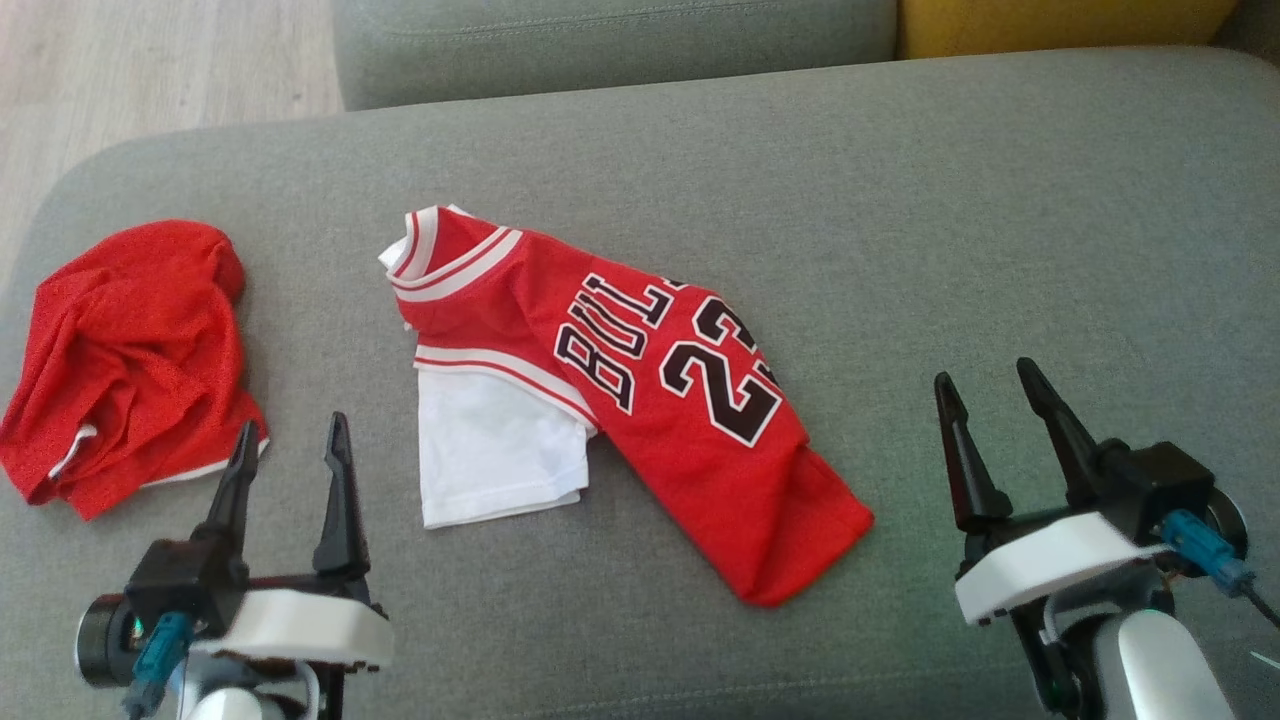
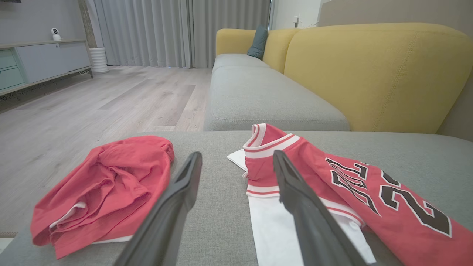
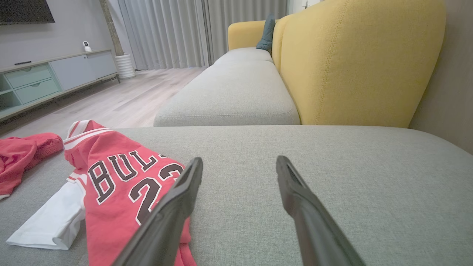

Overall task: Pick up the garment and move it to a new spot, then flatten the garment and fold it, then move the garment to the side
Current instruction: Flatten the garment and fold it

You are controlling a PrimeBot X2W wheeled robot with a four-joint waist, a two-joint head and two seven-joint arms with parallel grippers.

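Note:
A red jersey (image 1: pixel 650 400) with black "BULLS 23" lettering and a white sleeve (image 1: pixel 495 455) lies loosely folded in the middle of the grey cushion. A second red garment (image 1: pixel 130 350) sits crumpled at the cushion's left end. My left gripper (image 1: pixel 292 428) stands open and empty near the front edge, between the crumpled garment and the white sleeve. My right gripper (image 1: pixel 985 375) is open and empty to the right of the jersey's hem. In the left wrist view the left gripper (image 2: pixel 236 155) points between the crumpled garment (image 2: pixel 107 188) and the jersey (image 2: pixel 369 199). In the right wrist view the right gripper (image 3: pixel 239 160) has the jersey (image 3: pixel 118 184) at its left.
The grey cushion (image 1: pixel 900 200) has bare fabric to the right of the jersey and behind it. Another grey seat (image 1: pixel 600 40) and a yellow backrest (image 2: pixel 369 74) lie beyond. Wood floor (image 1: pixel 150 60) drops off past the left edge.

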